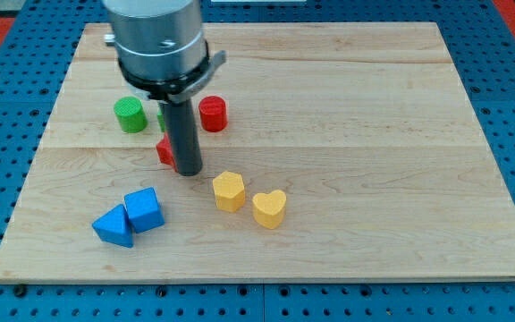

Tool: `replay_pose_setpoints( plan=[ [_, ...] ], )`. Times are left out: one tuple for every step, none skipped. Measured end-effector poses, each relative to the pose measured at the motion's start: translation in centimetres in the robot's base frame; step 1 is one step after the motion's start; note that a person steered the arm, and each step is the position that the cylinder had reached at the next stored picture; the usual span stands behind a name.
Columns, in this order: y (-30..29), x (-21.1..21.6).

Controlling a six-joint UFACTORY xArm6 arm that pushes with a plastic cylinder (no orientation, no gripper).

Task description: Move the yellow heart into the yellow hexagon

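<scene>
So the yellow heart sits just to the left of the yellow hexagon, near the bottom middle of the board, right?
Not quite. In the camera view the yellow heart sits just to the right of the yellow hexagon, not the left. They are near the bottom middle of the board, as you said.

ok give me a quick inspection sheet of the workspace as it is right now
surface: pale wooden board, lying flat.
job's things: yellow heart just to the view's right of the yellow hexagon, a narrow gap between them.
clutter: green cylinder and red cylinder near the view's top left; a red block and a green block, both mostly hidden behind the rod; two blue blocks touching at the bottom left.
grippers: none; my tip rests left of and above the hexagon, apart from it.
cables: nothing seen.
surroundings: blue pegboard around the board, a red patch at top left.
</scene>
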State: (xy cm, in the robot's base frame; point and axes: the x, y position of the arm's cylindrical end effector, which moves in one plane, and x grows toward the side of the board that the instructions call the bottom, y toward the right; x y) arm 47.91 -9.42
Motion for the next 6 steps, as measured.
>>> replay_pose_setpoints(
  plan=[
    [0.2, -1.9],
    [2.9, -4.8],
    [13.1, -4.7],
    [24.6, -2.1],
    [20.5, 3.0],
    [15.0, 4.1]
  ],
)
